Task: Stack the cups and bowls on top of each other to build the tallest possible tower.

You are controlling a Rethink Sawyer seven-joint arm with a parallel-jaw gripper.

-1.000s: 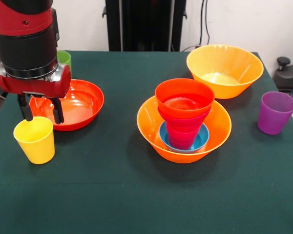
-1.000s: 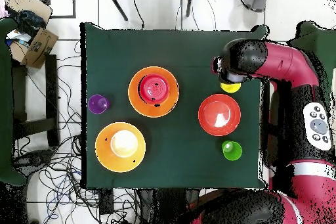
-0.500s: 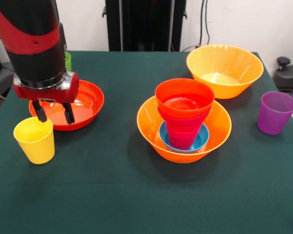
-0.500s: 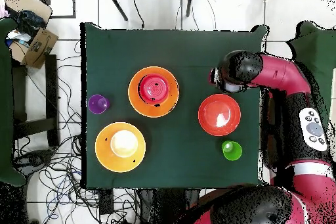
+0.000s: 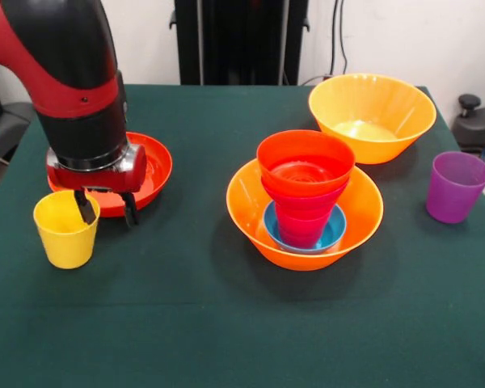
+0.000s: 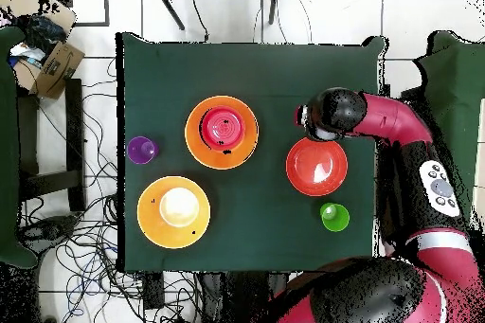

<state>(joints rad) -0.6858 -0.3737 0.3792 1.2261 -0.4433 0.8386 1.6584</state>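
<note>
The glossy large orange plastic bowl is holding the tower: a small blue bowl, a magenta one and a red-orange one, nested upright; a second large orange bowl is sitting beyond; the purple tumbler, yellow tumbler, green tumbler and shallow red-orange bowl are standing apart.

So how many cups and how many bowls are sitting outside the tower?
Cups: 3, the yellow cup, green cup and purple cup.
Bowls: 2, the big orange bowl and shallow red-orange bowl.
Total: 5.
</note>
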